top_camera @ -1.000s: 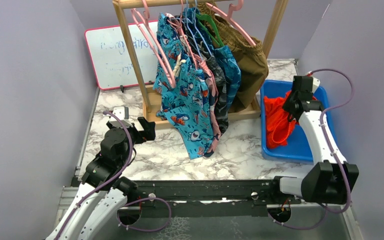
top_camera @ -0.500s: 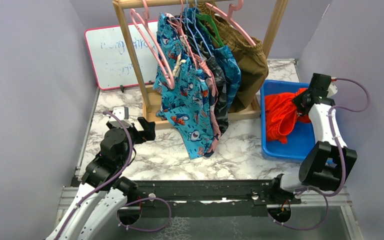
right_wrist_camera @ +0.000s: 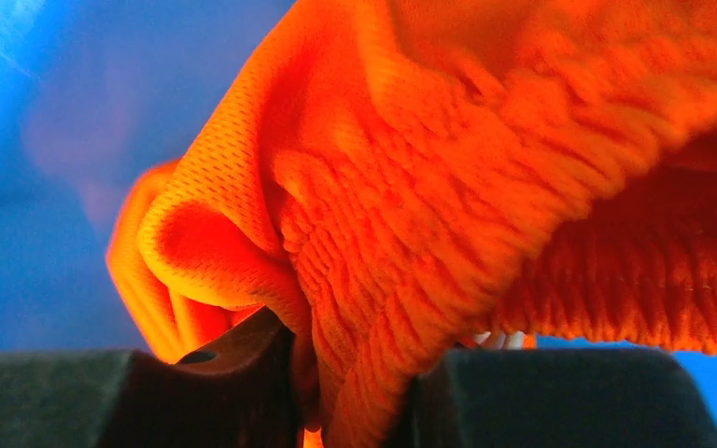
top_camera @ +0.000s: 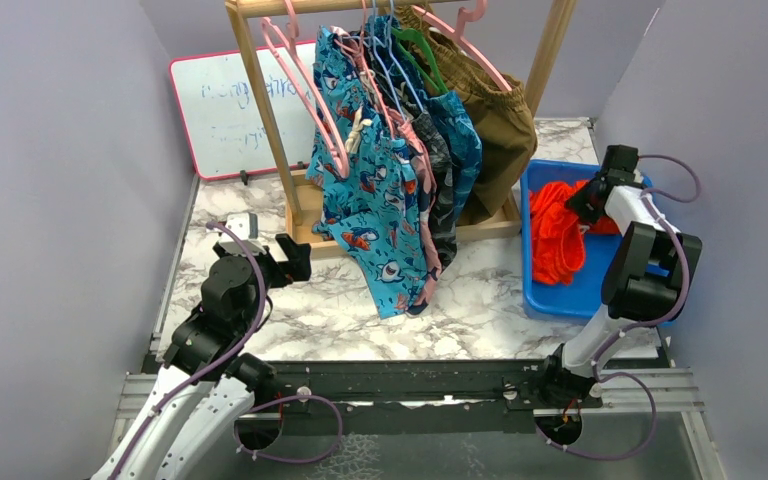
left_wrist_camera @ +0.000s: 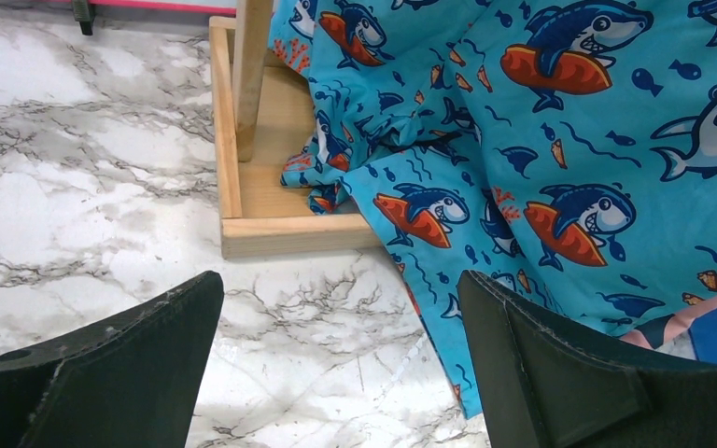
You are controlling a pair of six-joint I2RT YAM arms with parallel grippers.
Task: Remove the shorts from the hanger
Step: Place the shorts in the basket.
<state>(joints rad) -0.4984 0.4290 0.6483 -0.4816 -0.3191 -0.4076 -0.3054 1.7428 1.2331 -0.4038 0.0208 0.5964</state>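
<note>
Several pairs of shorts hang on hangers [top_camera: 305,90] from the wooden rack [top_camera: 260,110]; the blue shark-print shorts [top_camera: 380,210] are in front and fill the upper right of the left wrist view [left_wrist_camera: 541,140]. The orange shorts [top_camera: 555,235] lie bunched in the blue bin [top_camera: 600,285]. My right gripper [top_camera: 588,198] is over the bin's far end, shut on a fold of the orange shorts [right_wrist_camera: 448,187], which runs down between its jaws [right_wrist_camera: 355,392]. My left gripper [top_camera: 295,258] stands open well above the table by the rack's base, nothing between its fingers [left_wrist_camera: 341,289].
A pink-framed whiteboard [top_camera: 225,105] leans on the back wall, left of the rack. Brown shorts [top_camera: 500,110] hang at the rack's right end, close to the bin. The rack's wooden base [left_wrist_camera: 243,224] lies just ahead of my left gripper. Purple walls close in both sides.
The right arm folded back, its elbow now raised near the bin; its gripper swung right, then back left over the bin. The orange shorts shifted with it. The left arm has not moved.
</note>
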